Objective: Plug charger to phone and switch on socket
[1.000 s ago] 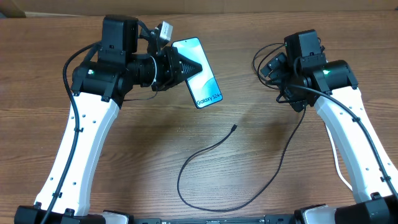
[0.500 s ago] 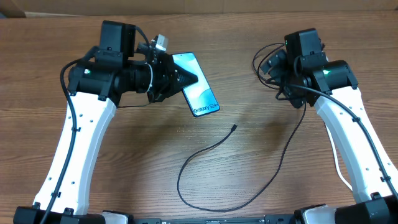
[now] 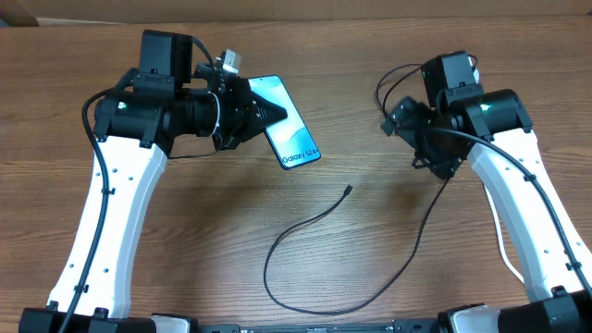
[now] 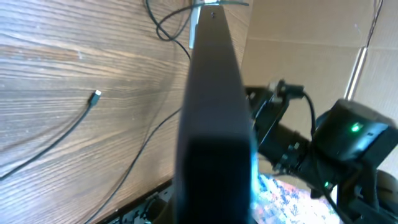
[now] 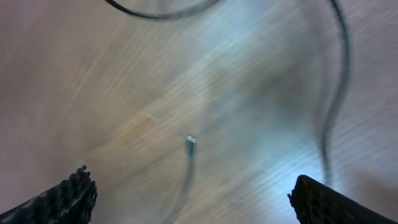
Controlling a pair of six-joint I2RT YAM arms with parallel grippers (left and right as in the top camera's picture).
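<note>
Jaws of the left gripper (image 3: 276, 113) are shut tight on the phone (image 3: 294, 137). They pinch its left long side near the middle and hold it up off the table (image 3: 185, 240). The phone's long side runs from the upper left to the lower right of the overhead view. Its lower end points down at the middle of the table.

Jaws of the right gripper (image 5: 199, 198) are wide open and hold nothing. The charger (image 3: 296, 231) lies loose on the table in a big loop. Its connector tip (image 3: 348, 190) sits below the phone's lower end and to the lower left of the right gripper. The right wrist view is blurry, but the tip shows between the two fingers, a little ahead of them.

The left arm is busy, so I think the right arm should pick up the tip. Near the tip the cable slants from lower left to upper right, so the jaws should close across it. The socket is not in any picture.
</note>
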